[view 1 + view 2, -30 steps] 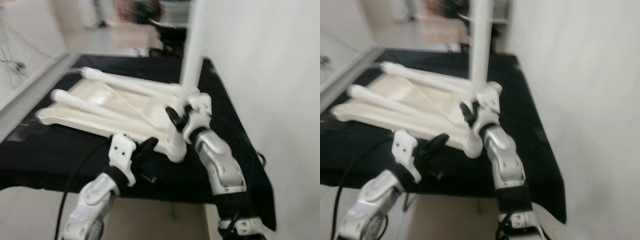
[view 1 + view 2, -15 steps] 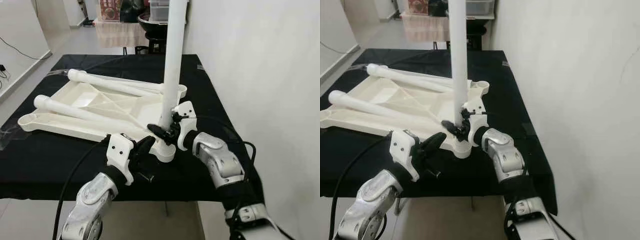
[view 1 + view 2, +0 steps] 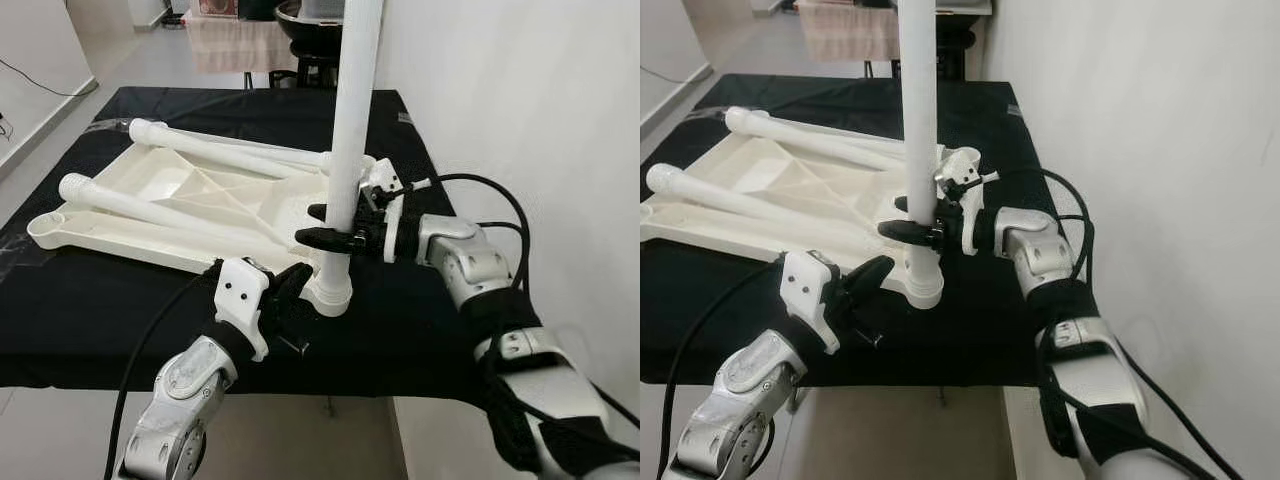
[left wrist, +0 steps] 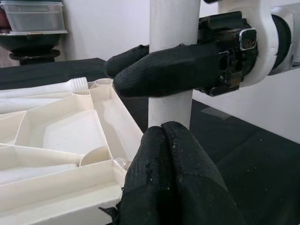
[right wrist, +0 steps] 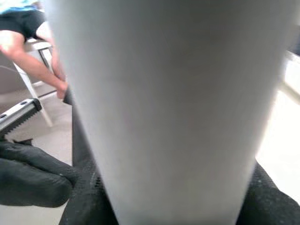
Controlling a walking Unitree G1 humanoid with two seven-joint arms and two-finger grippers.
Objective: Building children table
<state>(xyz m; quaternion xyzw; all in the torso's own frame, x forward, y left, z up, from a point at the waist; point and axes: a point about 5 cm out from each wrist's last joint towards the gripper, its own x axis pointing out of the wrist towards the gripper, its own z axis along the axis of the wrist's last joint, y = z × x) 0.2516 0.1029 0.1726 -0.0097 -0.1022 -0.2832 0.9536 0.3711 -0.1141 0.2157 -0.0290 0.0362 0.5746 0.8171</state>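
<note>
A: Eye view: the right gripper clamps the upright leg, just above the socket at the tabletop's near corner. If the leg tilts, its threads could jam.

B: The left gripper, fingers pressed together and empty, sits just beside that socket. Black cloth underneath, white wall past the right arm.

A: Left wrist: shut fingertips almost touch the leg.

B: Right wrist: the leg fills the jaws; a person's legs beyond.
</note>
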